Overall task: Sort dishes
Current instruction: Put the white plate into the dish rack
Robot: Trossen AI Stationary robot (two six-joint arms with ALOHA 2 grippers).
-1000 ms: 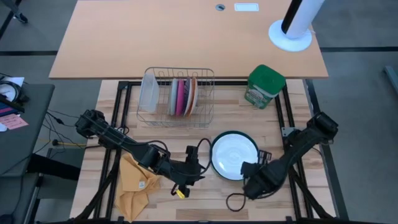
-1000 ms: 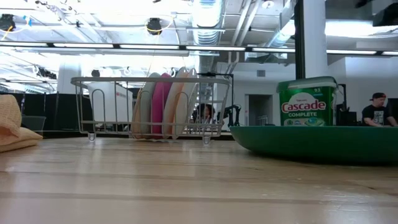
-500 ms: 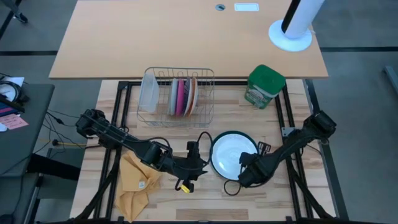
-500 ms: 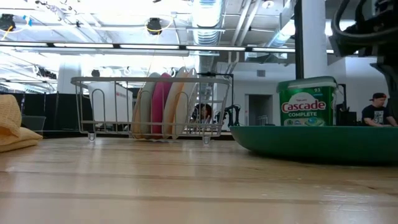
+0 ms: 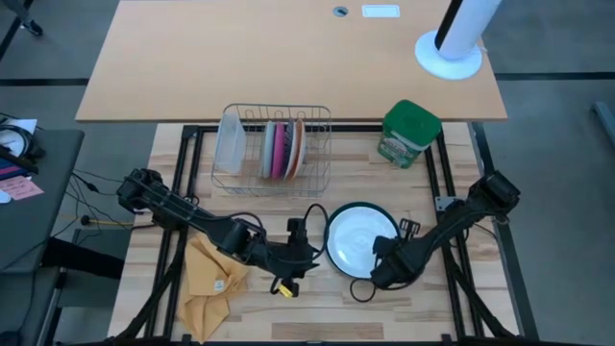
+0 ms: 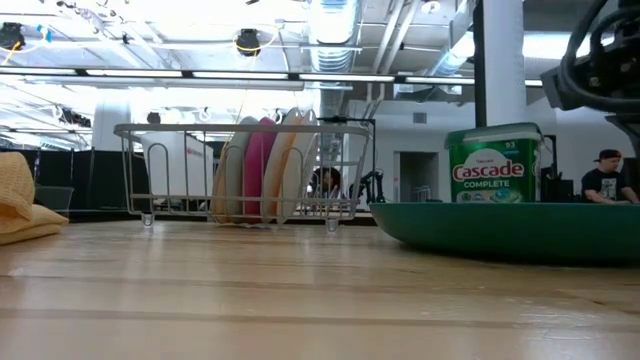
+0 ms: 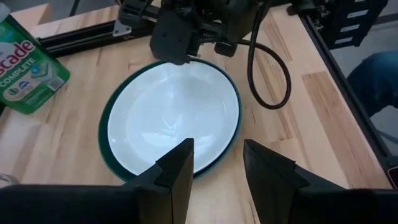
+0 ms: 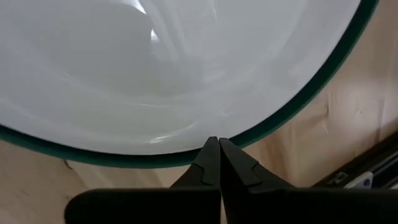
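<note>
- The large white plate with the dark green rim [image 5: 357, 239] is lying flat on the wooden table [image 5: 250, 207], toward the middle of its front half, between the two grippers
- The right gripper [image 8: 219, 163] is sitting low at the plate's right-front rim, its fingers pressed together with the tips just at the green edge; whether they are touching it is not clear
- The left gripper [image 7: 214, 163] is hovering just beside the plate's left rim, its fingers spread apart with nothing between them
- The wire dish rack [image 5: 274, 151] is standing near the table's back edge, left of centre, holding the grey plate [image 5: 268, 150], the magenta-pink plate [image 5: 280, 149] and the orange-and-white plate [image 5: 296, 147] upright on edge, side by side
- The frosted container [image 5: 230, 142] is leaning in the rack's left end
- The green canister [image 5: 409, 134] is standing near the back right corner
- A yellow cloth [image 5: 210, 282] is lying crumpled near the front left corner
</note>
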